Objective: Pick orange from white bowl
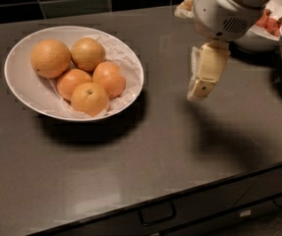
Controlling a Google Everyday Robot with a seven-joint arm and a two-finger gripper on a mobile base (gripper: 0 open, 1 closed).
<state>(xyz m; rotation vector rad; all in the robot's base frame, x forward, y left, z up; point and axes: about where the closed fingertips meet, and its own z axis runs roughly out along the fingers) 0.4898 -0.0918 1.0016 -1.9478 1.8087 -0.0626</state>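
Approach step: the tan gripper (198, 94) (spread unclear, empty) near the dark surface's (130, 161) far-right corner must reach the largest pale orange (50, 58) in the shallow white bowl (21, 88).

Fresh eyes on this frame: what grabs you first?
The white bowl at left on the dark counter, with the orange, largest of the five in it, at its back left. Then the gripper, hanging above the counter to the right of the bowl, not touching it.

no legible text, labels or numbers
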